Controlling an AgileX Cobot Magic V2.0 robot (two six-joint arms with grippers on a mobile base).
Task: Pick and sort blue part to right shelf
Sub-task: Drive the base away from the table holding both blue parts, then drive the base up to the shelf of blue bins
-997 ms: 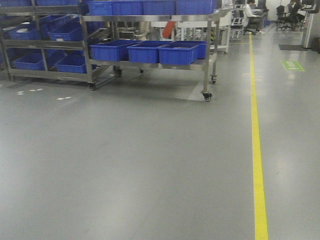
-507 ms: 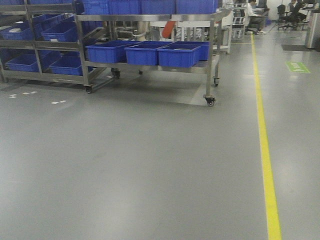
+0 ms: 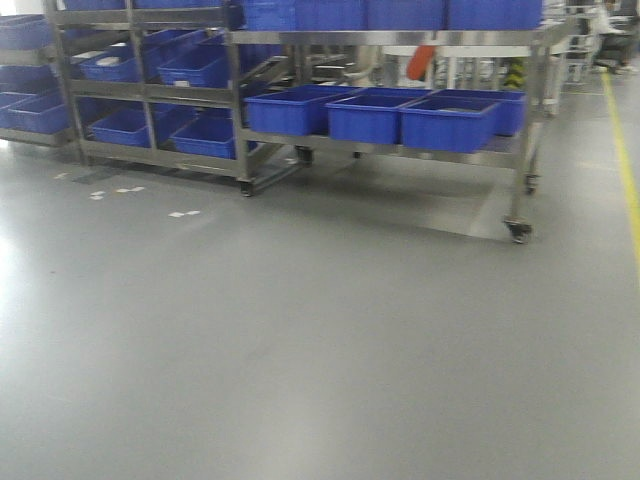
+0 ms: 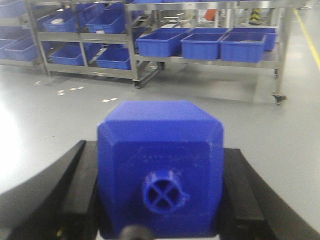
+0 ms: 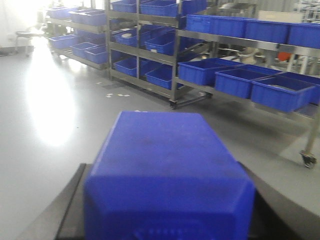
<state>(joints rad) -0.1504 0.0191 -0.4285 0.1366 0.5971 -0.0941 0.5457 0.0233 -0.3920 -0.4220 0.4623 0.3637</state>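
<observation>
My left gripper (image 4: 159, 150) is shut on a blue part (image 4: 160, 120), a blocky blue piece with a round cross-shaped boss facing the camera; black fingers (image 4: 75, 185) press both its sides. My right gripper (image 5: 165, 172) is shut on a second blue part (image 5: 165, 145), a smooth blue block. Both are held above the grey floor. The right shelf (image 3: 400, 38), a wheeled stainless steel rack with blue bins (image 3: 448, 122), stands ahead across the floor. It also shows in the left wrist view (image 4: 210, 6) and the right wrist view (image 5: 260, 46). Neither gripper shows in the front view.
A second steel rack (image 3: 150, 92) with blue bins stands left of the wheeled one. The right rack's caster (image 3: 518, 230) sits on the floor. A yellow floor line (image 3: 627, 165) runs along the right edge. White floor marks (image 3: 183, 213) lie before the left rack.
The front view has swung left and come a little closer: the racks and yellow line have shifted right in the frame, and more of the left rack shows.
</observation>
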